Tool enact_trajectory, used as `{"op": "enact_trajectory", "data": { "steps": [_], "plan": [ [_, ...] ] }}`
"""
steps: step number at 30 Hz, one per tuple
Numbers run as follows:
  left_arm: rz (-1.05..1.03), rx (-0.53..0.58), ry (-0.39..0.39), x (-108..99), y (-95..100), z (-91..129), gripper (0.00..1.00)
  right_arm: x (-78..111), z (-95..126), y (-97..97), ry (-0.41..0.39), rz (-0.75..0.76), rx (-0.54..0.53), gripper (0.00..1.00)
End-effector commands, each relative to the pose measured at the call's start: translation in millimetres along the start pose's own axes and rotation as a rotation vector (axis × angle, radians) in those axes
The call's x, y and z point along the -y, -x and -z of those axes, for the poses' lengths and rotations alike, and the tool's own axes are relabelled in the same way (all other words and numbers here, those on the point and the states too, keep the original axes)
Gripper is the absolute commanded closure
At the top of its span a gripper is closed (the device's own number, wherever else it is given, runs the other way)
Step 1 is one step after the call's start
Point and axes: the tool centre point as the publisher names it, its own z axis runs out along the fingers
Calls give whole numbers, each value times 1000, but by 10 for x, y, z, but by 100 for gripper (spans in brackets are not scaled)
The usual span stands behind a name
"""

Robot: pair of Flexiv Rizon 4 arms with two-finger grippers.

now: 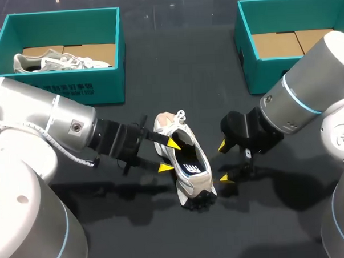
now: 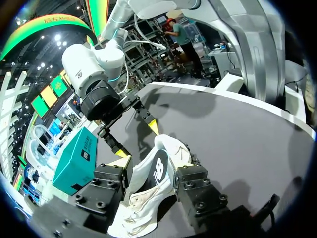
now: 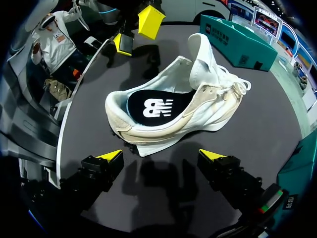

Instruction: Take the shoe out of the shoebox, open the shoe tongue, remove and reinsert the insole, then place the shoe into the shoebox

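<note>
Now grey shoe (image 1: 60, 61) in left shoebox (image 1: 84, 90); left gripper (image 1: 169, 155), right gripper (image 1: 223, 161) spread, empty.

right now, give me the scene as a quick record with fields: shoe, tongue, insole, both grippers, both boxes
shoe: upright on its sole on the table
tongue: lifted up, opening wide
insole: dark, lying inside the shoe
left gripper: at the side of the shoe facing the left arm; grip cannot be told
right gripper: fingers open, beside the shoe, not touching it
left shoebox: holds a second shoe
right shoebox: only its cardboard floor shows
</note>
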Motion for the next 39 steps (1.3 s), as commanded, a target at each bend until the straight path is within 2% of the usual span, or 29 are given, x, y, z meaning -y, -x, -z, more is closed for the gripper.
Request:
{"op": "enact_trajectory", "data": {
  "steps": [1, 6, 8, 15, 16, 17, 18, 19, 21, 33, 39],
  "plan": [
    [-18, -155, 26, 74, 65, 253, 55, 144, 263, -67, -12, -9, -1, 0],
    [-55, -247, 58, 123, 115, 354, 56, 387, 409, -76, -30, -59, 16, 0],
    [-72, -289, 71, 141, 132, 391, 56, 491, 455, -78, -11, -60, 3, 0],
    [-133, -453, 99, 124, 209, 510, 58, 491, 455, -78, -11, -60, 3, 0],
    [-146, -480, 100, 121, 239, 528, 61, 491, 455, -78, -11, -60, 3, 0],
    [-165, -516, 101, 118, 269, 544, 73, 491, 455, -78, -11, -60, 3, 0],
    [-184, -548, 102, 121, 302, 553, 95, 491, 455, -78, -11, -60, 3, 0],
    [-208, -586, 106, 124, 337, 557, 100, 491, 455, -78, -11, -60, 3, 0],
    [-272, -646, 105, 124, 398, 559, 100, 491, 455, -78, -11, -60, 3, 0],
    [-272, -646, 105, 124, 398, 559, 100, 491, 455, -78, -11, -60, 3, 0],
    [-408, -843, 75, 56, 429, 214, 100, 491, 455, -78, -11, -60, 3, 0]
  ]
}}
